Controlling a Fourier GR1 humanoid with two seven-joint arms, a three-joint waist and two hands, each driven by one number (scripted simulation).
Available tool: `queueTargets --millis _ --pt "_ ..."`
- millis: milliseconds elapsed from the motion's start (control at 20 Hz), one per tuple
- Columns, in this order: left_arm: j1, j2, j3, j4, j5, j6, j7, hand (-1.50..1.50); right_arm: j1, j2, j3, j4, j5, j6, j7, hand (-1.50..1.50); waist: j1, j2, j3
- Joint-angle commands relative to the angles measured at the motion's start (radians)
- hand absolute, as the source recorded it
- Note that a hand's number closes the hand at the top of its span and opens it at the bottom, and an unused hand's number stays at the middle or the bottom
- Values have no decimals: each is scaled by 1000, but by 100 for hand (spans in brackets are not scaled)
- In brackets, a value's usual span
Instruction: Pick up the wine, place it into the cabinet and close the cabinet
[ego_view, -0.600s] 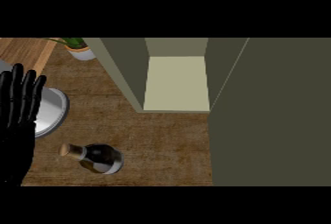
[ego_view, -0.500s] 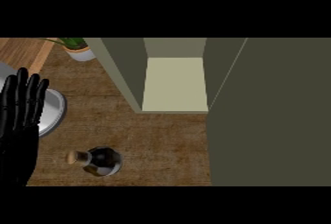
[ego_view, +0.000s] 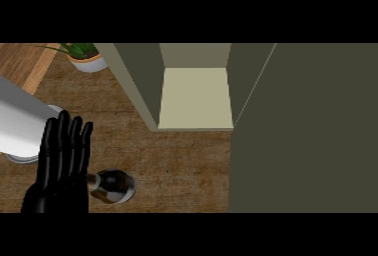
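Right of my hand: I see the dark glass wine bottle (ego_view: 113, 186) from above, standing on the brown wooden counter (ego_view: 184, 165), the tip of its neck hidden behind my hand.
Left hand: the black left hand (ego_view: 60, 165) rises from the lower left edge with fingers straight and together, pointing up the view; it holds nothing that I can see, and I cannot tell whether it touches the bottle.
Right hand: it shows nowhere in my view.
Up and right of the hand: the olive-green cabinet (ego_view: 140, 80) stands open, its pale cream inner shelf (ego_view: 196, 97) bare to my eye.
Far right of the hand: the cabinet's dark olive door (ego_view: 306, 130) fills the right side of the view, swung open.
Left of the fingertips: a grey metal rounded object (ego_view: 18, 127), partly cut by the edge; I cannot tell what it is.
Above the hand: a small green plant in a white pot (ego_view: 86, 57) sits near the top edge.
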Motion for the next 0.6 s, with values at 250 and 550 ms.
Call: queueTargets --millis 250,550 --pt "-84 -11 -300 -57 -193 315 178 -150 151 -31 8 -229 -92 57 124 -150 -5 1 -1" --pt "-182 -11 -462 -88 -429 488 407 -150 30 -28 -10 -279 -116 -9 280 -150 2 1 -1"
